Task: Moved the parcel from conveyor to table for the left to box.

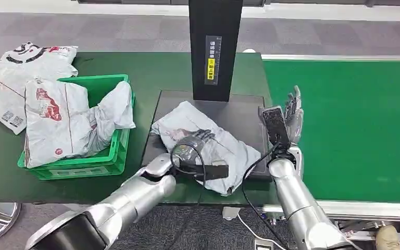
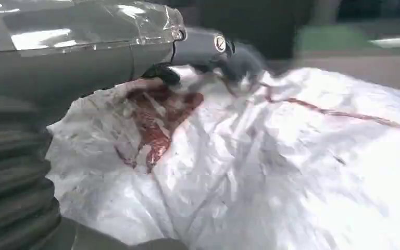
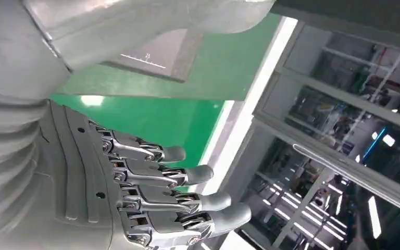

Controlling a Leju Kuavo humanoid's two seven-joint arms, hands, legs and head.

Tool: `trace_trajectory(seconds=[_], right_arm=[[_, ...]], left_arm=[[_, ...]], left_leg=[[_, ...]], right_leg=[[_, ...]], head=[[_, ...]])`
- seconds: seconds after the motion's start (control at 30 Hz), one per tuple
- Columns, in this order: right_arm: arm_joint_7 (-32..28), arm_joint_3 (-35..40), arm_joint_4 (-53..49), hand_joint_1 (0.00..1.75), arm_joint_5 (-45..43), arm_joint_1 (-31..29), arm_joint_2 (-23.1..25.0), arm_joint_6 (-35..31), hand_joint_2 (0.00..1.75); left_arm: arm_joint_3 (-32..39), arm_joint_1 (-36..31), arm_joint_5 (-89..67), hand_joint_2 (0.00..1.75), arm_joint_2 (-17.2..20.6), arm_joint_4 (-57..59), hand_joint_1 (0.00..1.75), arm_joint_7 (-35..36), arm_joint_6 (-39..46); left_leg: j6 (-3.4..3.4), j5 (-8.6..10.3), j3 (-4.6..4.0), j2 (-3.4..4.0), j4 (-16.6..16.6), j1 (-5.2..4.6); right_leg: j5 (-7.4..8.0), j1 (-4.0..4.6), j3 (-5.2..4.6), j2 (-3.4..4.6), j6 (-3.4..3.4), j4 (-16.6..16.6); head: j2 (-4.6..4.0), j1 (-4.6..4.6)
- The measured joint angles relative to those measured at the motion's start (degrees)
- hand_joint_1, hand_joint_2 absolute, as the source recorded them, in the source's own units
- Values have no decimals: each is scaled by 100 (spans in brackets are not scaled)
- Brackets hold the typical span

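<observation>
- On the dark plate (image 1: 250,112) under the black scanner post (image 1: 214,47), our left hand (image 1: 198,139) moves fast over the white parcel (image 1: 208,143), fingers over its crumpled top; we cannot tell whether they actually grip it.
- Our right hand (image 1: 290,115) stands upright at the plate's right edge, beside the green conveyor (image 1: 354,125), fingers straight and slightly apart, holding nothing.
- From the left wrist we see the parcel (image 2: 250,166) close up, its red print and wrinkles plain, with the thumb (image 2: 208,47) over the wrapper.
- From the right wrist we see the extended fingers (image 3: 187,177) with only air between them.
- Left of the plate, the head view shows a green crate (image 1: 109,156) holding other parcels (image 1: 62,122).
</observation>
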Motion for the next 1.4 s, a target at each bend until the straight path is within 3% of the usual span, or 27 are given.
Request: trace_trajectory(seconds=[0.03,0.07,0.2,0.33,0.73,1.1,1.27,1.4], right_arm=[[-2,0,0,0,-2,-5,-4,9,175],[-2,0,0,0,-2,-17,-4,11,175],[20,0,0,0,-26,-34,-22,17,175],[50,0,-54,0,-53,28,-26,70,175],[162,0,-195,0,42,136,-33,127,175],[160,0,-195,0,-22,134,-33,201,175],[153,0,-192,0,-96,135,-33,170,175],[149,0,-188,0,-98,119,-31,116,175]], left_arm=[[-179,-12,-186,175,-24,26,3,17,-249],[-334,-5,-339,175,-39,59,175,22,-470],[-821,75,-700,175,-76,131,175,106,-636],[-1118,103,-956,175,-76,170,175,236,-114],[-1151,235,-1061,175,-28,245,175,271,1347],[-871,238,-840,175,37,262,175,-57,1909],[-250,95,-178,175,68,74,175,-912,2471],[212,-372,-483,175,164,-279,175,-655,2976]], left_leg=[[1,0,3,-6,-1,0],[1,-1,8,-6,-1,-1],[1,-3,20,-9,-1,-1],[1,-3,29,-6,-1,-1],[2,3,29,-3,-1,-1],[1,2,21,-3,-1,-1],[1,4,17,-3,0,-1],[-1,7,14,-5,-1,-1]], right_leg=[[-4,0,7,-8,2,-1],[-6,-2,11,-9,1,-1],[-11,-2,25,-15,5,-4],[-5,-3,32,-9,3,-4],[2,-2,30,-4,1,-2],[1,-2,22,-5,1,-1],[1,-2,16,-5,1,0],[4,-2,16,-5,-1,4]], head=[[-2,0],[0,0],[0,0],[-2,2],[-2,2],[-2,2],[-2,2],[0,2]])
